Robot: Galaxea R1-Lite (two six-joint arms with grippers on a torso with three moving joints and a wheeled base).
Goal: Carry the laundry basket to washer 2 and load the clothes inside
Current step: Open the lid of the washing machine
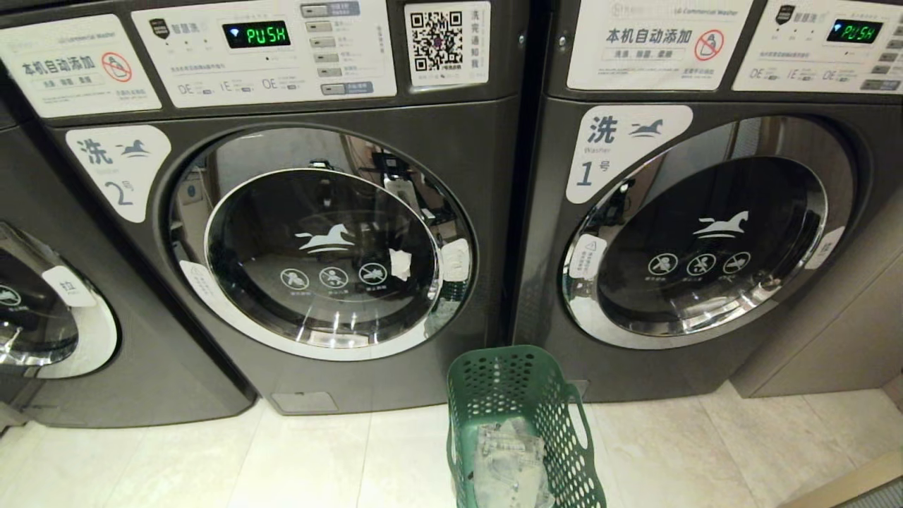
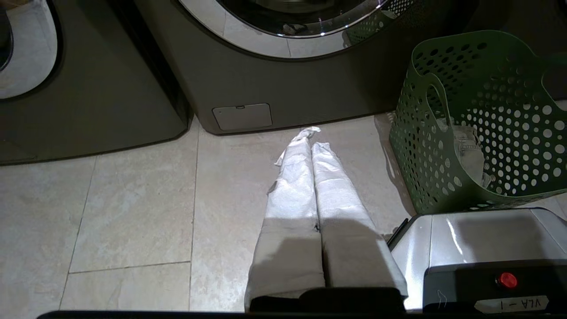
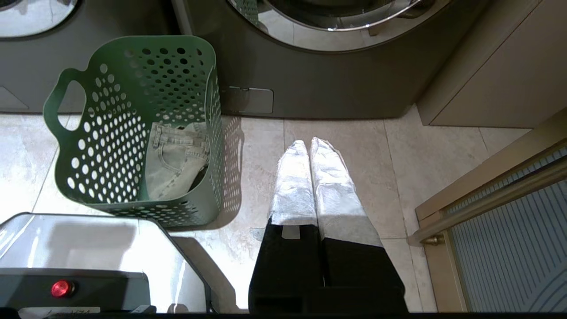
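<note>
The green perforated laundry basket (image 1: 515,430) (image 2: 478,124) (image 3: 137,128) stands on the tiled floor between two washers. Pale denim clothes (image 3: 175,159) (image 1: 508,458) lie inside it. Washer 2 (image 1: 282,233) is the dark grey machine at left centre, its round glass door closed, its white label (image 1: 121,169) showing a horse and a 2. My left gripper (image 2: 311,139) hangs shut and empty above the floor on the side of the basket toward washer 2. My right gripper (image 3: 308,144) hangs shut and empty on the basket's other side. Neither arm shows in the head view.
Washer 1 (image 1: 705,233) stands to the right with its door closed. A third washer (image 1: 42,310) shows at the far left. A beige cabinet (image 3: 496,66) and a sliding door track (image 3: 487,199) lie to the right. My silver base (image 2: 478,248) sits on the near side of the basket.
</note>
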